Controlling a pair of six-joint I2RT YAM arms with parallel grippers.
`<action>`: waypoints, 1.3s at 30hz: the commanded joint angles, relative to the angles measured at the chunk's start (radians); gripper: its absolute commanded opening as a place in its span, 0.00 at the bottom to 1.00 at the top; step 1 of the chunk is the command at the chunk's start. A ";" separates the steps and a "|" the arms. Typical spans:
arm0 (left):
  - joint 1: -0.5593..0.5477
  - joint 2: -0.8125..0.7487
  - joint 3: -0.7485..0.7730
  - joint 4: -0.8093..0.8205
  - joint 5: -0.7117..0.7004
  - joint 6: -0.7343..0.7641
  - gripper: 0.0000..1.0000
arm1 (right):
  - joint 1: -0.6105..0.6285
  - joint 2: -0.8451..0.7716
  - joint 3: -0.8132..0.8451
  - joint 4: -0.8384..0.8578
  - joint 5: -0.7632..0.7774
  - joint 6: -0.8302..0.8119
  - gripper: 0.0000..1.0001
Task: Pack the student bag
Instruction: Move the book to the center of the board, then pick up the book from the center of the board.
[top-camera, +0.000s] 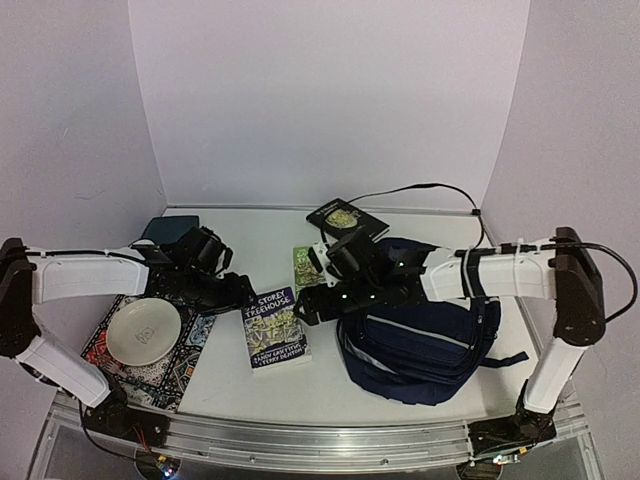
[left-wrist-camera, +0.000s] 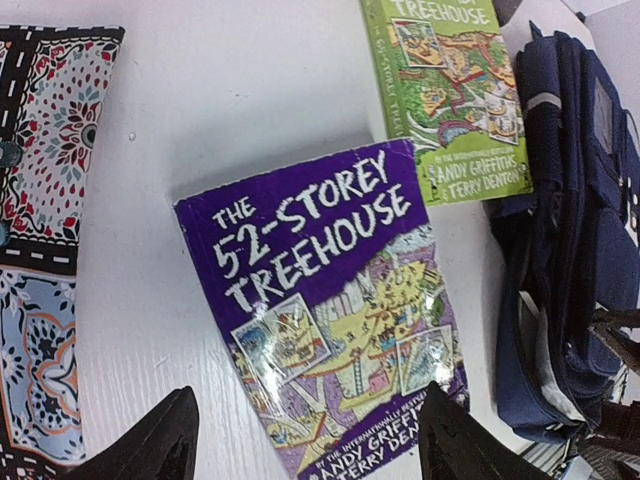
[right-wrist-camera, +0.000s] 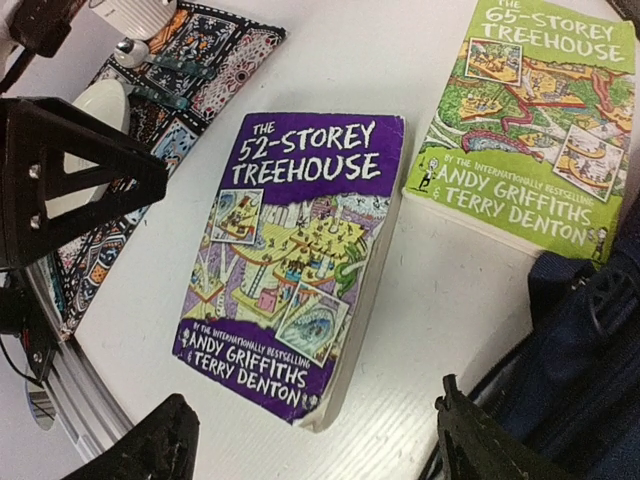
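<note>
The purple book (right-wrist-camera: 295, 260) reads "The 52-Storey Treehouse, Andy Griffiths & Terry Denton". The green book (right-wrist-camera: 540, 120), "The 65-Storey Treehouse", apparently touches the student bag (top-camera: 430, 350), which lies lower right in the overhead view. The left pincer (left-wrist-camera: 308, 400) and right pincer (right-wrist-camera: 310, 395) both gape, holding nothing.

Bright, even indoor light; pictures mostly sharp.
No glare streaks the purple book (left-wrist-camera: 325, 310); only soft shadows fall on the tabletop (top-camera: 265, 245).

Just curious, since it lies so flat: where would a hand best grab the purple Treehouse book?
Probably across its long edges, from straight above: the purple book lies flat, cover up, with bare table along both sides.
</note>
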 joint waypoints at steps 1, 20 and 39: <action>0.038 0.053 -0.053 0.179 0.055 0.016 0.77 | -0.013 0.112 0.110 -0.010 -0.004 0.022 0.82; 0.054 0.209 -0.202 0.455 0.262 -0.074 0.71 | -0.067 0.433 0.309 -0.010 -0.146 0.118 0.76; 0.040 0.040 -0.261 0.557 0.211 -0.138 0.69 | -0.089 0.254 0.125 0.223 -0.300 0.216 0.00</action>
